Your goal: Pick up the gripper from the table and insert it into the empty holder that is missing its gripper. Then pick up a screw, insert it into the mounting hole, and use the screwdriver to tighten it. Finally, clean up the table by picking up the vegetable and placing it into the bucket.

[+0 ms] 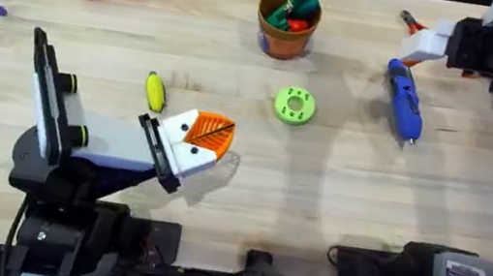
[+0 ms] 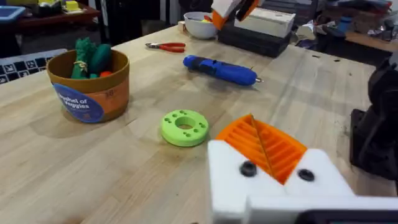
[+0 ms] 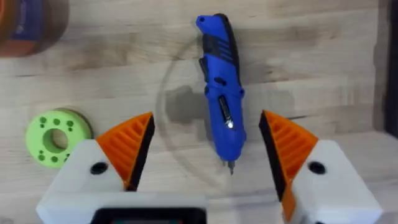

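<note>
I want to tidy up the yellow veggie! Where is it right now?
In the overhead view the yellow vegetable lies on the table's left half, just above the left gripper and well left of the green disc.

I find my right gripper (image 3: pixel 205 155) spread wide over the screwdriver (image 3: pixel 221 87), bare wood either side of it. Green disc (image 3: pixel 55 137) lies beyond one finger; pliers (image 2: pixel 165 46) lie past the tool

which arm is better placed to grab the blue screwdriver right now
The right arm, likely. Its tool hangs open directly over the screwdriver, fingers on either side. The left tool sits across the table near the vegetable.
</note>
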### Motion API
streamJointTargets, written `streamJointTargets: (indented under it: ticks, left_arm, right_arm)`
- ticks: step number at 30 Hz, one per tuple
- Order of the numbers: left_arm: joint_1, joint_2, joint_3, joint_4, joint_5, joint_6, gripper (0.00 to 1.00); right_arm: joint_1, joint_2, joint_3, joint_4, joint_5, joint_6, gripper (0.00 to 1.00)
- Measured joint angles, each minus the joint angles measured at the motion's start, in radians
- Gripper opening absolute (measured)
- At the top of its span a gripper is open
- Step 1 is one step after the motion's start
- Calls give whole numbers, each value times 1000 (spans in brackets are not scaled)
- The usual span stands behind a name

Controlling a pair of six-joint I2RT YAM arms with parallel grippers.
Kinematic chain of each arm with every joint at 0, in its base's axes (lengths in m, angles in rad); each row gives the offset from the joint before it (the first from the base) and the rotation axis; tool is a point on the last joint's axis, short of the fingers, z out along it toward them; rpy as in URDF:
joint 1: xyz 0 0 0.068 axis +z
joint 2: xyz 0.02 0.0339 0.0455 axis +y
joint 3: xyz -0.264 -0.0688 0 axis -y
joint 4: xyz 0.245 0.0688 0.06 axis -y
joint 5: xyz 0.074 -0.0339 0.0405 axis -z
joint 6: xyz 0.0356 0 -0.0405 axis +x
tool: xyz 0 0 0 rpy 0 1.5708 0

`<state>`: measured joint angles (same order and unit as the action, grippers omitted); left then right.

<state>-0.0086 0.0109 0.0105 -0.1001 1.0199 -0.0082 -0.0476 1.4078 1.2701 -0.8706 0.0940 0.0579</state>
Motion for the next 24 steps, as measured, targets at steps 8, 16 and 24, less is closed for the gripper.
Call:
streamJointTargets:
  ticks: [8, 16, 24]
  left_arm:
    - [0, 0, 0, 0, 0, 0, 14]
    - [0, 0, 0, 0, 0, 0, 14]
    - [0, 0, 0, 0, 0, 0, 14]
  right_arm:
    - [-15, 76, 1, 45, 1, -89, 991]
    - [-49, 207, 81, -4, 4, -138, 989]
    - [-49, 331, 124, -4, 42, -175, 983]
